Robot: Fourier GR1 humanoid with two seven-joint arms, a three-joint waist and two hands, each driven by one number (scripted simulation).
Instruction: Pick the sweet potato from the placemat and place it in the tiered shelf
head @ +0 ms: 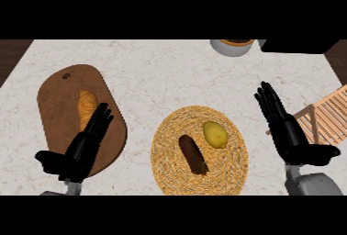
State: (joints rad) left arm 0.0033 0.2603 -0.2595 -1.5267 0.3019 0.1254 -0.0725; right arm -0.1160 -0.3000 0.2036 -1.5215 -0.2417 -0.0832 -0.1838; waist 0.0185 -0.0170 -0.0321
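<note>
Head view, looking steeply down on a pale marbled worktop [169, 73]. Near centre lies a round woven placemat [169, 179]. On it rest a dark brown, elongated sweet potato [193, 154], lying lengthwise from far to near, and, just beside it to the right, a yellow lemon [215, 134]; the two are close, though whether they touch cannot be told. Left of the placemat, a brown wooden cutting board [58, 98] with rounded ends carries a golden, ribbed piece of food [86, 104], partly hidden by the left hand.

The left hand [85, 147] hangs over the near part of the board, fingers straight and together, thumb spread to the left, holding nothing. The right hand [288, 133] shows to the right of the placemat, fingers likewise straight and pointing far, thumb out to the right, holding nothing, away from the sweet potato.

At the right edge stands the light wooden slatted tiered shelf [328, 117], only partly in view. At the far edge sit a grey bowl [229, 48] with orange contents and a black object [298, 46].
</note>
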